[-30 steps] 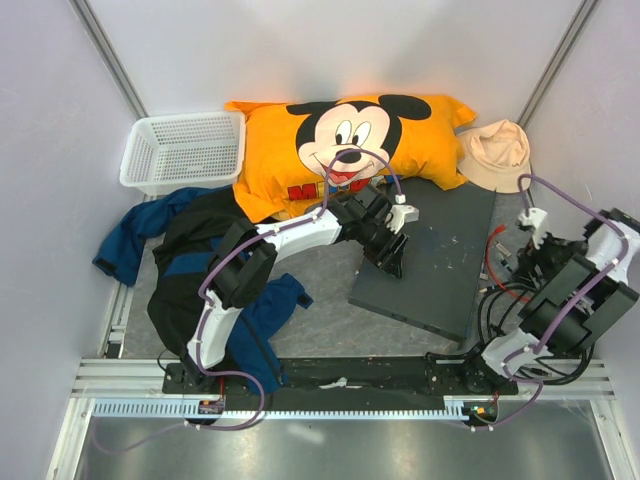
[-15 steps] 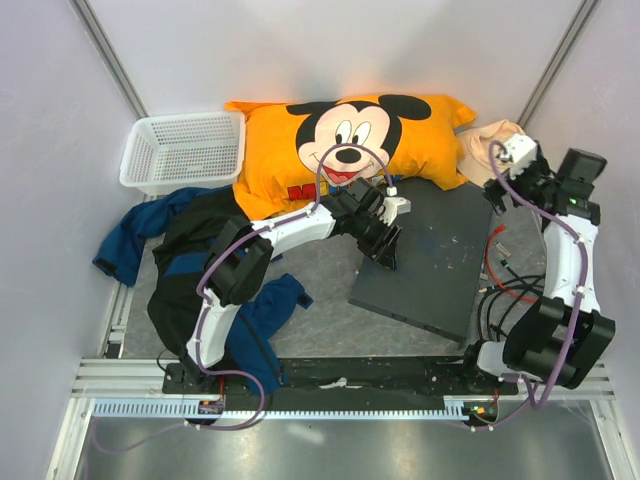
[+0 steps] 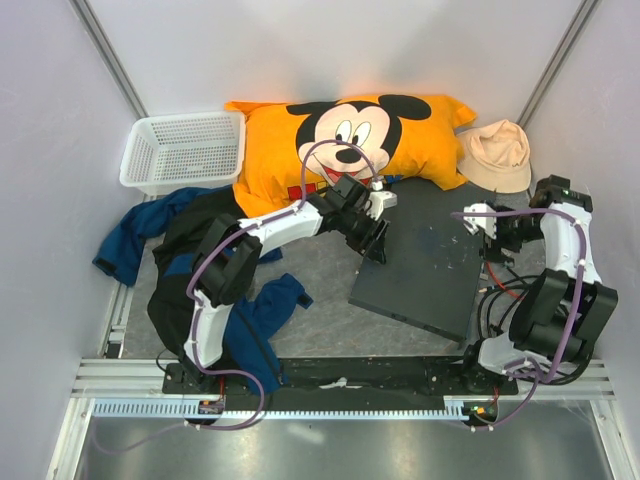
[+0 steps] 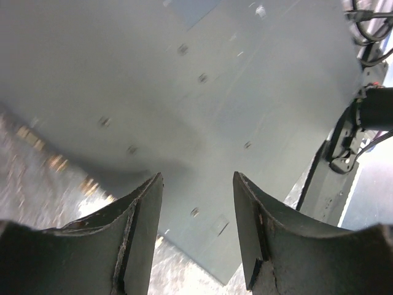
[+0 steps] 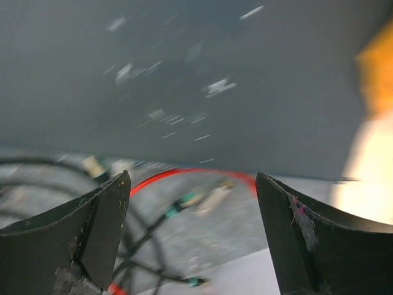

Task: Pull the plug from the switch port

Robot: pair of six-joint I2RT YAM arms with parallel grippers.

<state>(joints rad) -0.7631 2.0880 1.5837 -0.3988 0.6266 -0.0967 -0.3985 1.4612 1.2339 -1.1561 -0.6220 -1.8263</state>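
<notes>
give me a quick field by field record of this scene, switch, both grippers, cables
switch: flat dark grey metal box, lying in front of the orange Mickey Mouse pillow
left gripper: open, empty, above the switch's left side
right gripper: open, empty, by the switch's right edge
cables: red cable and black cables beside that edge
plug in port: cannot tell
other: white plastic basket, beige hat, dark clothes

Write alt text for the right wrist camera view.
Two open, empty fingers frame the edge of the dark grey switch. Beside that edge lie a red cable and tangled black cables; the picture is blurred.
</notes>
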